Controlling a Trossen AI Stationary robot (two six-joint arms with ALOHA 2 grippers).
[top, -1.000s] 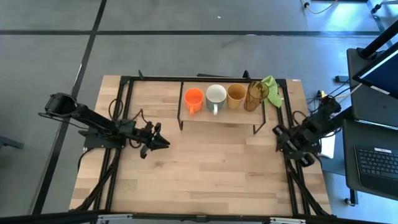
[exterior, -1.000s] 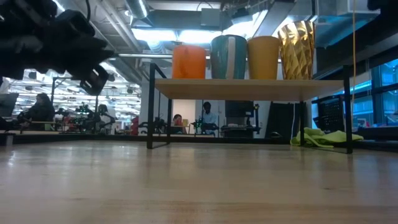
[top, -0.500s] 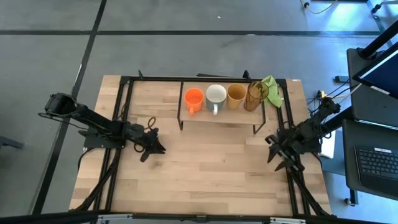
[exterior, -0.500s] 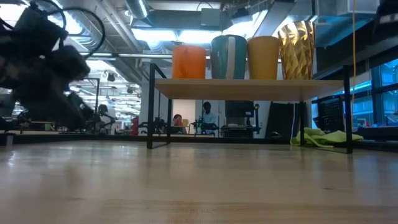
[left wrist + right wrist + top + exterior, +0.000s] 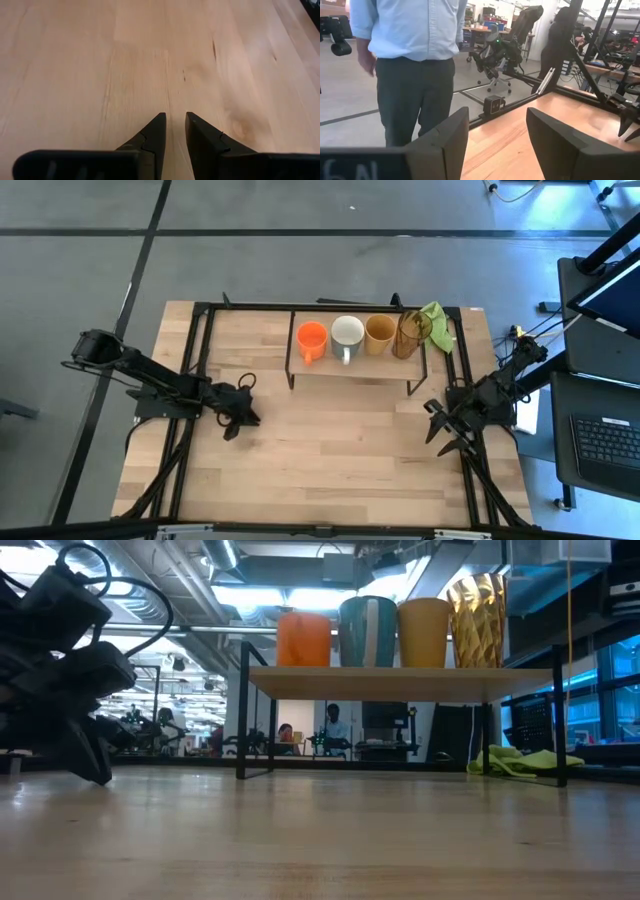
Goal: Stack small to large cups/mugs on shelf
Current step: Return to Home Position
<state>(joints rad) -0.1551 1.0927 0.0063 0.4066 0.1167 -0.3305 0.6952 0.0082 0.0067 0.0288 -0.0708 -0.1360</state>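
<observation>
Four cups stand in a row on the shelf (image 5: 350, 361), each on its base: an orange cup (image 5: 312, 337), a teal mug (image 5: 347, 333), a tan mug (image 5: 379, 332) and an amber tumbler (image 5: 411, 332). The low view shows the same row on the shelf (image 5: 400, 683), running from the orange cup (image 5: 303, 639) to the tumbler (image 5: 477, 620). My left gripper (image 5: 241, 416) is at the table's left, tipped down close over bare wood. Its fingers (image 5: 174, 122) stand a narrow gap apart with nothing between them. My right gripper (image 5: 437, 430) hangs open near the right edge, fingers (image 5: 497, 120) level, holding nothing.
A green cloth (image 5: 437, 325) lies on the table to the right of the shelf, also in the low view (image 5: 515, 760). A black frame (image 5: 200, 360) runs round the tabletop. A person (image 5: 415, 65) stands beyond the table. Bare wood (image 5: 330, 450) lies in front of the shelf.
My left gripper has sunk toward the table and tipped from about level to slanting steeply down. My right gripper has come down and swung out a little toward the table's middle. The cups have kept still.
</observation>
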